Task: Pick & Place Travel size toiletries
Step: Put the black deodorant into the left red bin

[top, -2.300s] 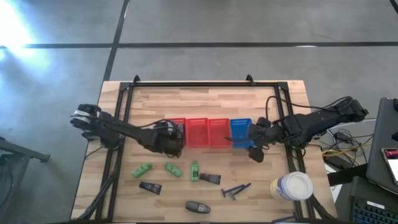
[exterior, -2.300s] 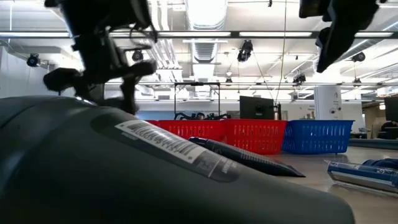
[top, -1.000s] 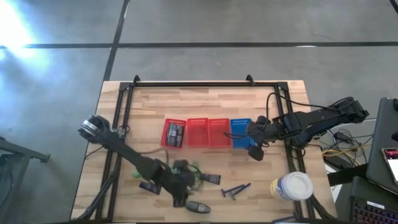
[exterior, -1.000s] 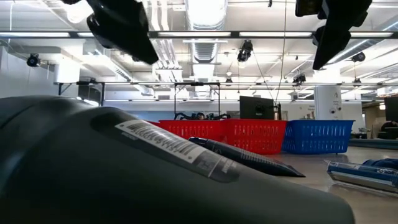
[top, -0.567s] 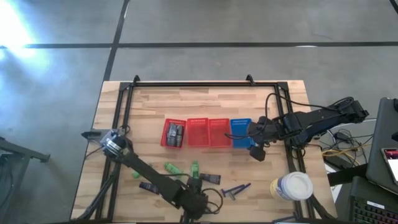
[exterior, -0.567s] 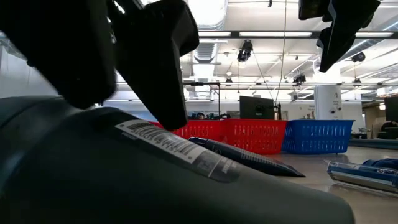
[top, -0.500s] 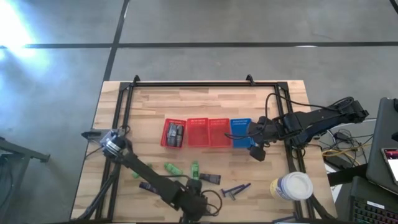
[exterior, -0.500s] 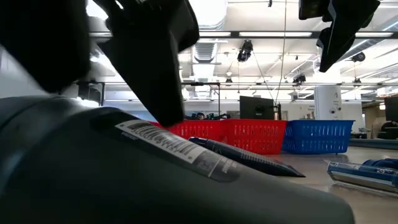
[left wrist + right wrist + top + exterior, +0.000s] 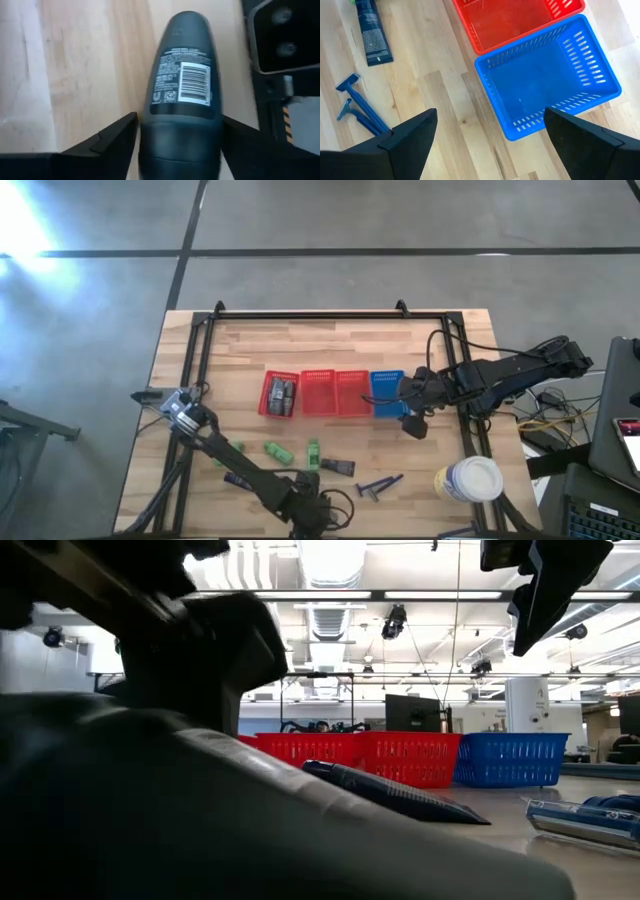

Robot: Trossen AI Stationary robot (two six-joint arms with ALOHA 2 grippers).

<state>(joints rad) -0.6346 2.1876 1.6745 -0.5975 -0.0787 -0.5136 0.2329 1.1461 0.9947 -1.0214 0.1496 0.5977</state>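
Note:
In the left wrist view a grey rounded container point(image 9: 180, 75) with a barcode label lies on the table between the two fingers of my open left gripper point(image 9: 179, 125). That gripper is at the near edge point(image 9: 310, 515) and hides the container from above. My right gripper point(image 9: 490, 145) hangs open and empty above the blue basket point(image 9: 545, 75). Green packets point(image 9: 277, 450), dark tubes point(image 9: 337, 467) and blue razors point(image 9: 380, 485) lie flat on the wood. My left gripper stands astride the grey container's wide lower body point(image 9: 175, 145), one finger point(image 9: 117, 137) on each side, fingers lying along it. The container lies flat on the table. Whether the fingers touch its sides I cannot tell.
Three red baskets point(image 9: 318, 393) and the blue one point(image 9: 387, 393) stand in a row mid-table; the leftmost red basket point(image 9: 282, 393) holds grey containers. A white-lidded yellow jar point(image 9: 468, 480) stands at the near right corner. A black frame point(image 9: 320, 317) rims the table.
My left gripper has swung from above the leftmost red basket toward the table's near edge and come down over the grey container. In the low view it now shows above and behind the container. The right arm has kept still.

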